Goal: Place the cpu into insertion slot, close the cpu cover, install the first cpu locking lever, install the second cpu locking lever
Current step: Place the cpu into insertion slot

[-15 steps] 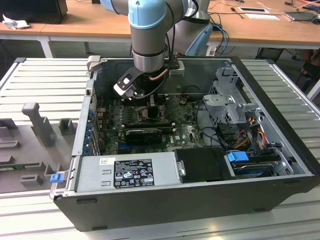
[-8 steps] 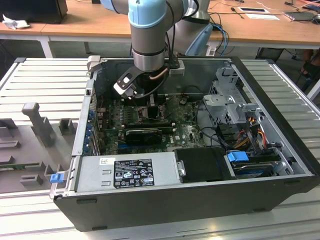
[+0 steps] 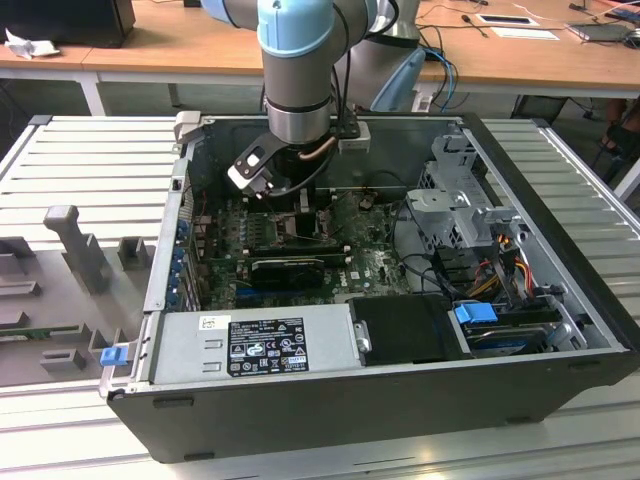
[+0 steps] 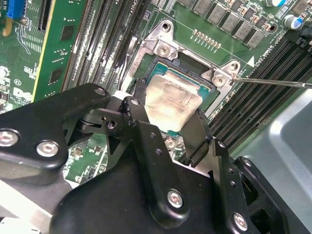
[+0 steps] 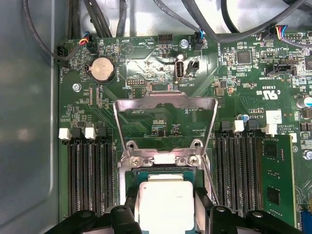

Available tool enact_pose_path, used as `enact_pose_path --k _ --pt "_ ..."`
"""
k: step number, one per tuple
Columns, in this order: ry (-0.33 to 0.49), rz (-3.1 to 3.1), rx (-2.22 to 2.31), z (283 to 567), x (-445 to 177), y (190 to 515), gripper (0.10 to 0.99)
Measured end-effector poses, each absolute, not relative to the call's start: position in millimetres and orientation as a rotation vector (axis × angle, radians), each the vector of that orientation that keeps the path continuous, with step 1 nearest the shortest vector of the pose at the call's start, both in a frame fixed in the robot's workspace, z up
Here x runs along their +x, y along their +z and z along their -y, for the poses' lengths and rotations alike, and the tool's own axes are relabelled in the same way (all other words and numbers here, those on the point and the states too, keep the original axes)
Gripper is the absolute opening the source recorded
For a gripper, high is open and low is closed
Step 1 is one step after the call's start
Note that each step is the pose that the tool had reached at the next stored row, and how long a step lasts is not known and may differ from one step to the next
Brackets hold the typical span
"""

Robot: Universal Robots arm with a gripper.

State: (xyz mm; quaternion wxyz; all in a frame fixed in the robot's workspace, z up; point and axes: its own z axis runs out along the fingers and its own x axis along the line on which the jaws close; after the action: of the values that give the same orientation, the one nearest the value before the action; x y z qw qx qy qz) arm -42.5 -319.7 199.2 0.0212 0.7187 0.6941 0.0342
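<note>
Your claw (image 4: 169,111) pinches the cpu (image 4: 175,97) by two opposite edges, directly over the insertion slot (image 4: 171,59); just beyond its fingertips, the cpu cover (image 5: 165,101) stands swung open.

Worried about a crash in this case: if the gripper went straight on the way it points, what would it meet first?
Most likely the cpu, lying in the insertion slot right ahead of the gripper. The cpu cover stands raised, off that line. How near they are is unclear.
</note>
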Motion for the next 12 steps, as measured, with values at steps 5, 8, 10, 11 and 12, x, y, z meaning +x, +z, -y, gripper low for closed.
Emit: enact_pose_path --k 5,8,10,11,12 --pt "0.107 -2.152 2.228 320 -43 199 0.612" --pt "0.107 -2.152 2.228 320 -43 202 0.612" --pt "0.106 -2.152 2.228 320 -43 207 0.612" --pt "0.106 -2.152 2.228 320 -43 209 0.596" --pt "0.105 -2.152 2.228 320 -43 210 0.596"
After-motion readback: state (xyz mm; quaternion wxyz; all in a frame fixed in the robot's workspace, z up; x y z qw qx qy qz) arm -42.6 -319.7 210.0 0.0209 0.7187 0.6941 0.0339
